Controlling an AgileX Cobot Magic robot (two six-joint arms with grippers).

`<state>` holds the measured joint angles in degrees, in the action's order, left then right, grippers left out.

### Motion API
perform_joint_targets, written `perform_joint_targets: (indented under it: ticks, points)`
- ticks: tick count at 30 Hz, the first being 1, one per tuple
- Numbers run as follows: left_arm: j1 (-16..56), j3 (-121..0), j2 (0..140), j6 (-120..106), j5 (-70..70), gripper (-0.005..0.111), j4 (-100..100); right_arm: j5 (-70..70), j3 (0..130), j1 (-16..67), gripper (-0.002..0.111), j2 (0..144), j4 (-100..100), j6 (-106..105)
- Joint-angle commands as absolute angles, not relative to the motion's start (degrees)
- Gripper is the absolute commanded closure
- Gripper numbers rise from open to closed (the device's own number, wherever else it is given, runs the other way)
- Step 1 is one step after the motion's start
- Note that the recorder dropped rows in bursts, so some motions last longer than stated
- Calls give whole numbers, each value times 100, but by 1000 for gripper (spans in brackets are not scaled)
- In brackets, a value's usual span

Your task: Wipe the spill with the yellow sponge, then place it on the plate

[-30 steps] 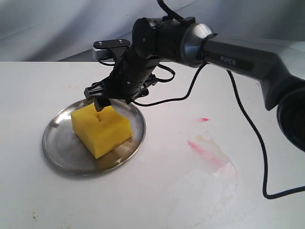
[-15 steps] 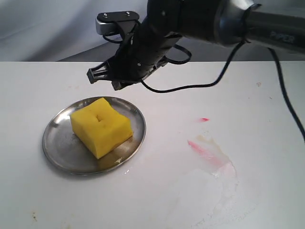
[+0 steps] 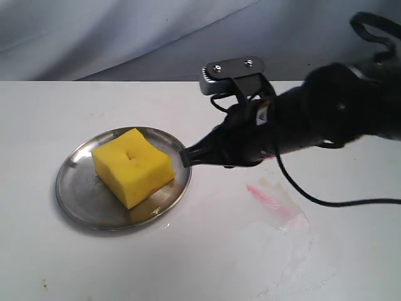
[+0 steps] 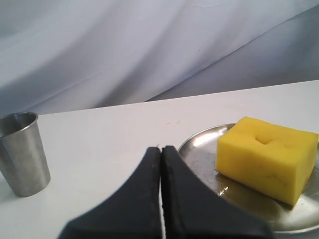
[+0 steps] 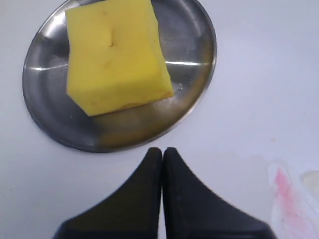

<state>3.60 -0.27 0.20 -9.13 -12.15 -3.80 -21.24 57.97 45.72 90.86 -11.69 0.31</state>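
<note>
Matt, dimpled foam: yellow sponge (image 3: pixel 133 166). Shiny scuffed steel: plate (image 3: pixel 78 197). Dull metal: cup (image 4: pixel 24 149). Smooth white: table (image 3: pixel 188 263).

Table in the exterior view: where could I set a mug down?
Bare tabletop lies in front of the plate and behind it toward the grey cloth. Crowded right of the plate, where the right gripper hangs by the pink streak.

This looks like a robot lab's test bench: a plain white table (image 3: pixel 94 269) set against a draped grey cloth backdrop (image 3: pixel 94 37). A black robot arm (image 3: pixel 326 119) trailing a loose cable (image 3: pixel 351 202) reaches over a few props: steel plate (image 3: pixel 78 200), yellow sponge (image 3: pixel 131 166), metal cup (image 4: pixel 24 152).
</note>
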Motion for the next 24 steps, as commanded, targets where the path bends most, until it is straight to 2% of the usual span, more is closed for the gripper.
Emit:
perform_joint_targets:
  ticks: [1,13,18,21,24]
  points:
    - [395,0,0,-915,-1177,107,-394,-1272,4690,4257,108,8307,-1105,161]
    - [395,0,0,-915,-1177,107,-394,1180,1677,2263,108,5351,-1261,162]
    - [395,0,0,-915,-1177,107,-394,1292,881,1541,108,3928,-1261,162]
    - [395,0,0,-915,-1177,107,-394,1239,397,897,108,2388,-860,-99]
    - [395,0,0,-915,-1177,107,-394,1201,61,576,108,1504,-680,-517]
